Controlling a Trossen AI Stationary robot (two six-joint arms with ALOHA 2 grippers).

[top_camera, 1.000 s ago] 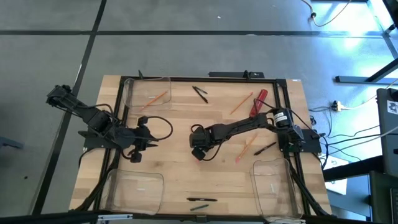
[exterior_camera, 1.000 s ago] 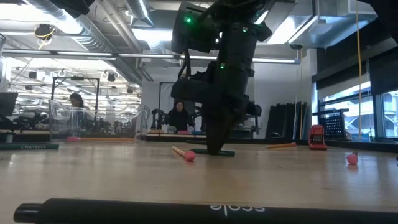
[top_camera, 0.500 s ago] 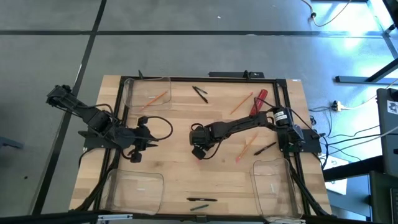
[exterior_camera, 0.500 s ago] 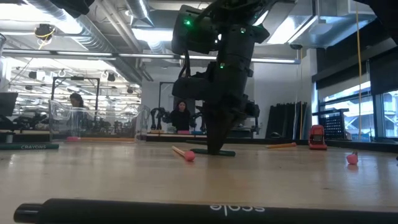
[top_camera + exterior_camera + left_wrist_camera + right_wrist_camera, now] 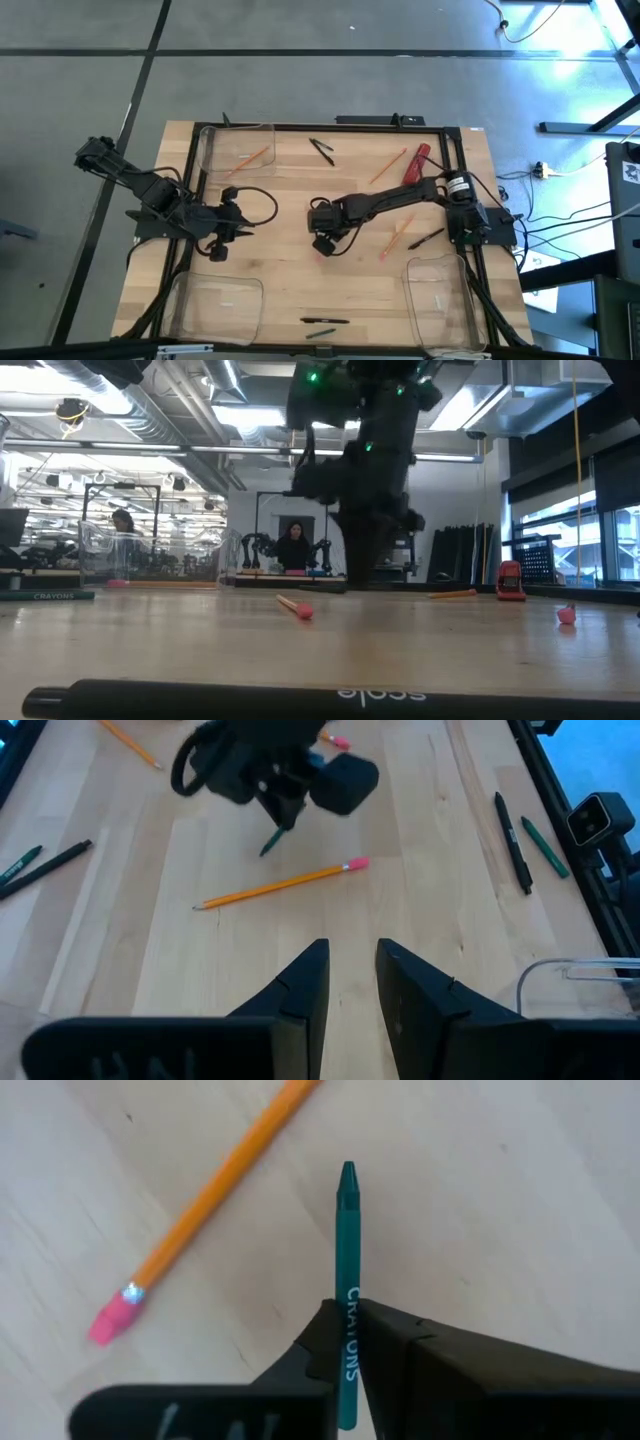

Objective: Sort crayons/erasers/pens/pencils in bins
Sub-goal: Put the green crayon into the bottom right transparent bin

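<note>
My right gripper (image 5: 322,240) is near the table's middle, shut on a green crayon (image 5: 347,1230). It also shows in the low view (image 5: 365,575) and in the left wrist view (image 5: 285,815). An orange pencil (image 5: 200,1210) with a pink eraser lies flat on the table just below it. My left gripper (image 5: 350,970) is open and empty at the left middle (image 5: 238,213), pointing at that pencil (image 5: 282,885). Three clear bins stand at the far left (image 5: 237,150), near left (image 5: 215,305) and near right (image 5: 440,290). My right gripper pinches the crayon between its two fingers on the wrapper's printed part (image 5: 347,1342), back from the point. The fingers come from above, slanting down, and the crayon lies across them, about level. Its pointed end (image 5: 270,845) sticks out sideways from the fingertips, off the wood.
Black pens lie at the far middle (image 5: 322,150), the near edge (image 5: 325,321) and the right (image 5: 427,238). Pencils lie at the right (image 5: 388,165) (image 5: 397,233), and one in the far left bin (image 5: 250,157). A red cylinder (image 5: 415,162) is far right.
My right gripper has gone up, taking the green crayon with it. The crayon lay on the table under the fingers before and now hangs in them. The pencil with the pink eraser has stayed where it was.
</note>
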